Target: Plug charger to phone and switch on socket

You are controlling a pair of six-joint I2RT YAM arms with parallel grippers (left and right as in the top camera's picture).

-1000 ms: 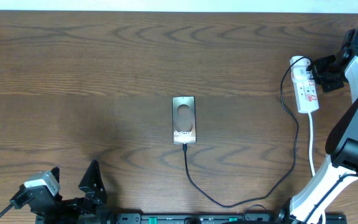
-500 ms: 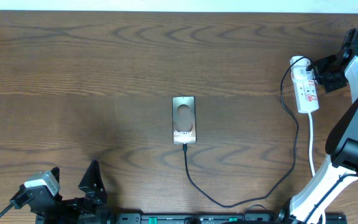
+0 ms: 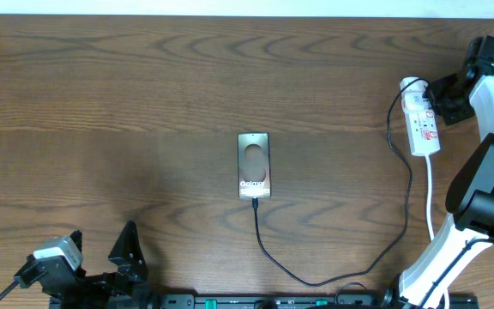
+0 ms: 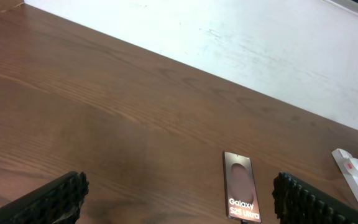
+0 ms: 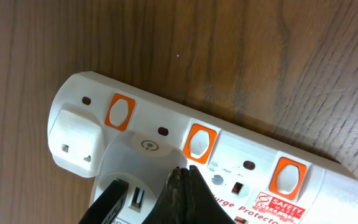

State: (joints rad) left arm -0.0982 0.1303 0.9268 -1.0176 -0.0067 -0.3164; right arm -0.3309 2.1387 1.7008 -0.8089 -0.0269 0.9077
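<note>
**Overhead**
- Table: dark wood grain.
- Phone: lies flat at the table's centre, its "Galaxy" end toward the near edge.
- Charger: thin black cable. Its tip meets the phone's near short edge. From there it runs toward the near edge, loops right and climbs to the socket.
- Socket: white strip at the far right, lying lengthwise. A thick white cord leaves its near end.
- Right gripper: just beside the socket's far end, on its right side. Its opening cannot be told from here.
- Left gripper: near-left corner, well apart from phone, charger and socket.

**Left wrist**
- Left gripper: fingers spread wide at the two lower corners, with the phone in view between them.
- Phone: ahead on the table. The socket shows at the right edge.

**Right wrist**
- Socket: fills the frame and shows three orange switches.
- White plug: seated in the strip.
- Right gripper: fingertips drawn together to one point, holding nothing. The point sits over the socket face just below the middle switch. Whether it touches cannot be told.
</note>
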